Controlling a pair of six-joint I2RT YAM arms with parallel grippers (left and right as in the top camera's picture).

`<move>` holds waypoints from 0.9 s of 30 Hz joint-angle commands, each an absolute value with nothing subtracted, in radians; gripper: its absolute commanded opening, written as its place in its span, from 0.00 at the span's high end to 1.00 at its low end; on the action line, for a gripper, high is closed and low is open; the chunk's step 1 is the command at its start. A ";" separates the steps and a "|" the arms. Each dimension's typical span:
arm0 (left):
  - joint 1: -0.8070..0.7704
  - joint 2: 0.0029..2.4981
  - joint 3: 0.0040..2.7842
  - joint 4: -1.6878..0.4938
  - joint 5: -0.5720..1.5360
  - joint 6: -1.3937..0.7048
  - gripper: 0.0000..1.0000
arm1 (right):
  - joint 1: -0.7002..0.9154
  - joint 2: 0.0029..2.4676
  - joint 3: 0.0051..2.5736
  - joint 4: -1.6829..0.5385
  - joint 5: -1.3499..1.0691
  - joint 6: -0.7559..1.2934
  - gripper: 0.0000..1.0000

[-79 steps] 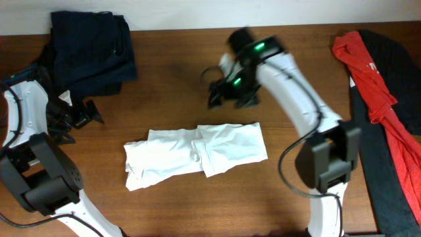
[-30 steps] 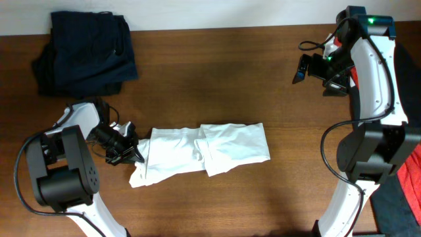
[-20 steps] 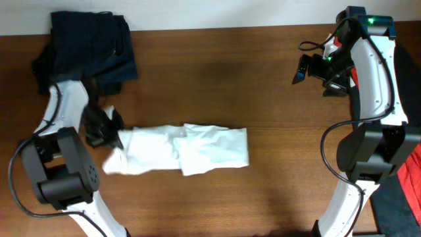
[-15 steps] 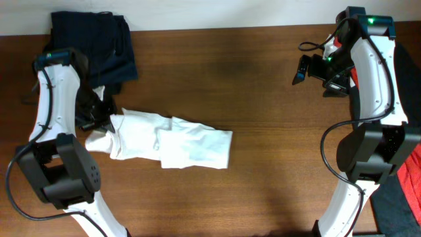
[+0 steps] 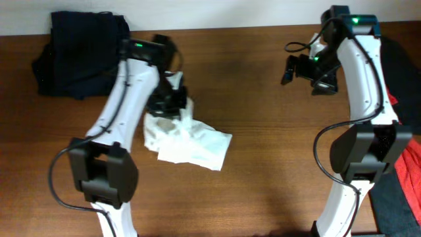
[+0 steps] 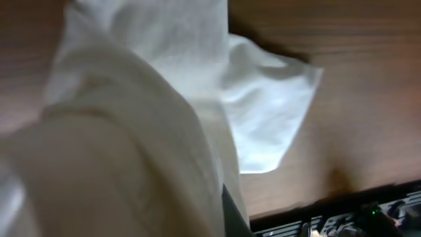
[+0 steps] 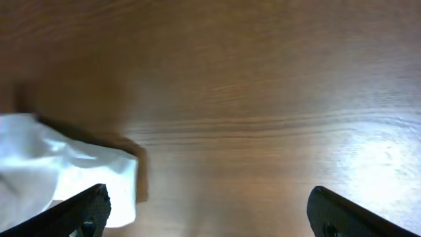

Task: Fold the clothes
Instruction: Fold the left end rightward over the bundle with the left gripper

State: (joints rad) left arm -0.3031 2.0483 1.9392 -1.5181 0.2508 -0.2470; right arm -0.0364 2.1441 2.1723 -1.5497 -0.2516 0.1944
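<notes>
Holding white garment (image 5: 191, 138), seemingly clamped, left claw (image 5: 172, 99); right claw (image 7: 207, 201) spread.

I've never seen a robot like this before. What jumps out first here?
The white garment lies crumpled mid-table, with one end lifted in the left gripper. Next come the right gripper, open above the wooden table, and the dark clothes pile at the far left corner.

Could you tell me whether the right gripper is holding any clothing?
No, the right gripper hangs open over bare table, its fingers gripping nothing.
</notes>
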 commanded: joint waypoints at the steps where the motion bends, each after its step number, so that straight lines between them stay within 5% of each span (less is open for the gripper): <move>1: -0.393 2.046 1.927 -1.486 0.265 -0.303 0.93 | 0.008 2.136 2.151 -1.534 -0.253 0.192 0.01; 5: -0.450 2.047 1.882 -1.460 0.266 -0.303 0.92 | 0.040 2.139 2.149 -1.510 -0.253 0.192 0.01; 9: -0.495 2.047 1.829 -1.447 0.267 -0.302 0.68 | 0.047 2.140 2.149 -1.498 -0.253 0.192 0.01; 16: -0.556 2.047 1.821 -1.460 0.270 -0.234 0.58 | 0.046 2.140 2.149 -1.495 -0.253 0.193 0.01; 21: -0.466 2.040 1.924 -1.550 0.176 -0.234 0.58 | 0.046 2.140 2.149 -1.500 -0.253 0.192 0.01; 27: -0.365 2.040 1.906 -1.506 0.169 -0.058 0.37 | 0.046 2.140 2.149 -1.498 -0.252 0.192 0.01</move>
